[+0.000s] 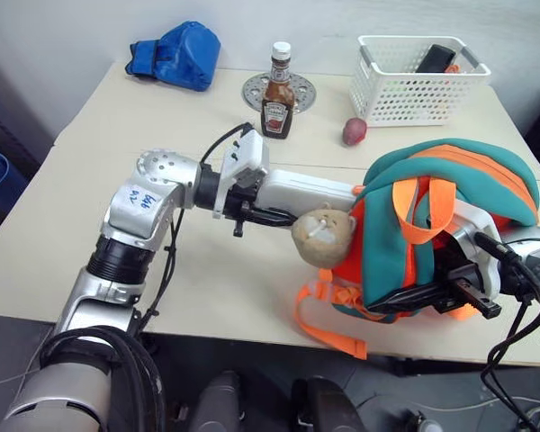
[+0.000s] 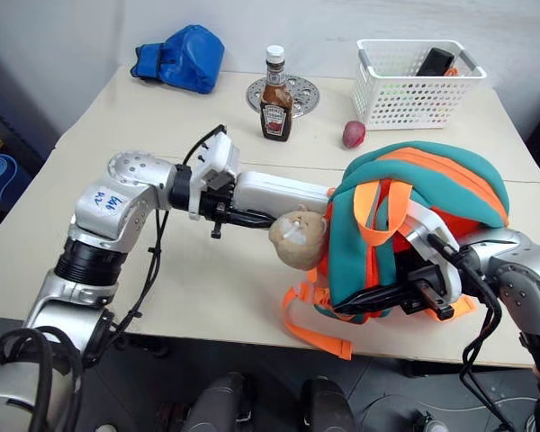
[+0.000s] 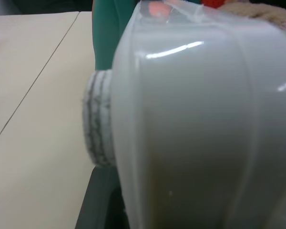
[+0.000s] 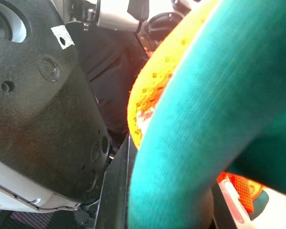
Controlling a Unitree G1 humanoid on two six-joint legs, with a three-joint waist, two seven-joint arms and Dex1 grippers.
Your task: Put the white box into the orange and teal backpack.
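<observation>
while the box lies level, its far end sits at the bag's side

left eye view: white box (image 1: pixel 301 191) is carried by the left gripper (image 1: pixel 252 209), long axis level and running toward the robot's right, straight at the orange and teal backpack (image 1: pixel 450 225). its far end is hidden behind the plush charm (image 1: pixel 324 236) and the teal band, so i can't tell whether it has entered an opening. left arm is the one that has to feed it; forearm runs across the table (image 1: pixel 90 180), gripper pointing right and slightly down.

right eye view: same layout. right gripper (image 2: pixel 405 297) is low on the bag's near side, fingers pinched together on the bag's lower edge, holding it upright.

left wrist view: box fills the near field, clamped between the fingers; teal fabric just beyond it.

right wrist view: teal and orange fabric right against the fingers.

judgement: next move is a push along the box's own axis.
</observation>
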